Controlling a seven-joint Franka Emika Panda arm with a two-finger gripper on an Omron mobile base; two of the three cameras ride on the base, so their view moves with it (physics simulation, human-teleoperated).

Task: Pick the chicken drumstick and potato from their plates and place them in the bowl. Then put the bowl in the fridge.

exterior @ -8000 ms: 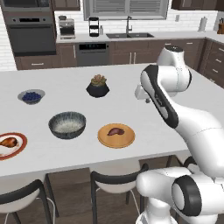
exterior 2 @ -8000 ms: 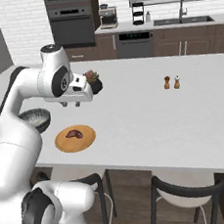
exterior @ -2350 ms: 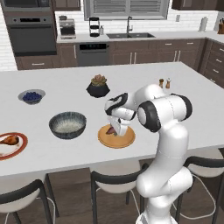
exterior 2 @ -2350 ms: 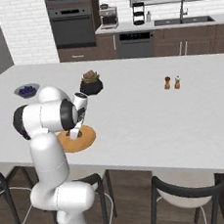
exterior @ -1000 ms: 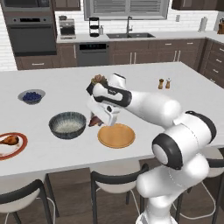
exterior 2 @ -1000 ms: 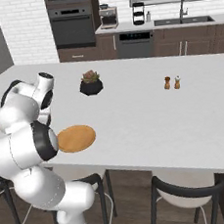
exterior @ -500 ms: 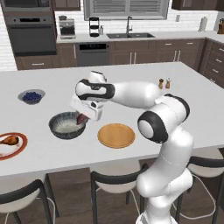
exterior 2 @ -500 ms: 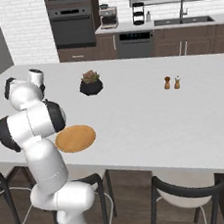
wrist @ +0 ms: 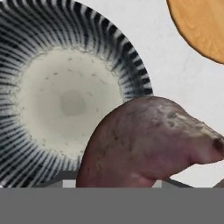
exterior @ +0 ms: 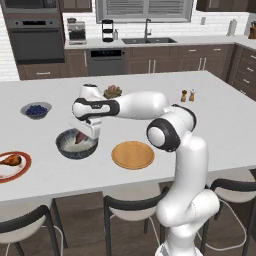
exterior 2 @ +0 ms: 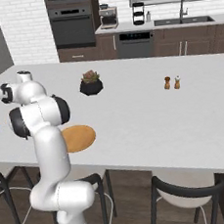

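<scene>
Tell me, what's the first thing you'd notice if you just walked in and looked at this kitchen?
The big white robot arm bending low across the counter, its gripper holding a reddish-brown potato right over the dark speckled bowl. Next to the bowl sits a bare wooden plate, and at the left edge of the counter a chicken drumstick waits on a red-rimmed plate.

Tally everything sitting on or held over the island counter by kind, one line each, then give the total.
Bowls: 2, the speckled bowl and the blueberry bowl
Plates: 2, the red-rimmed plate and the wooden plate
Foods: 2, the chicken drumstick and the potato
Plant pots: 1
Shakers: 2
Total: 9
</scene>
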